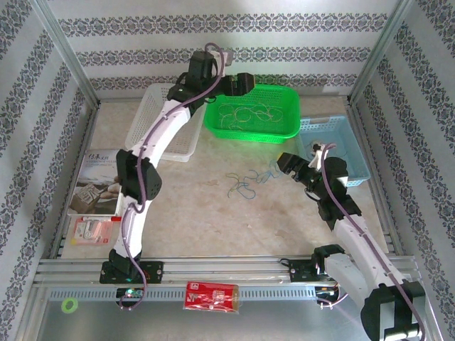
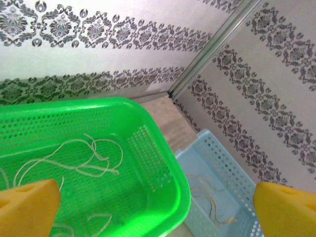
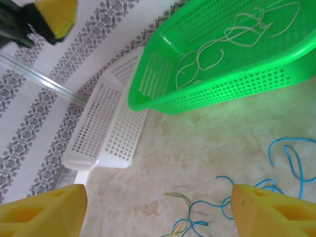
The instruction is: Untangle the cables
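Over the green basket (image 1: 249, 135), the left gripper (image 1: 245, 84) is hovering above cream cables (image 1: 242, 112); blue cables (image 1: 245, 186) are lying on the table (image 1: 213, 213) near the right gripper (image 1: 286, 163). Left wrist: fingers (image 2: 27, 207) are standing wide apart, holding nothing. Right wrist: the claw is gaping empty above the blue cables.
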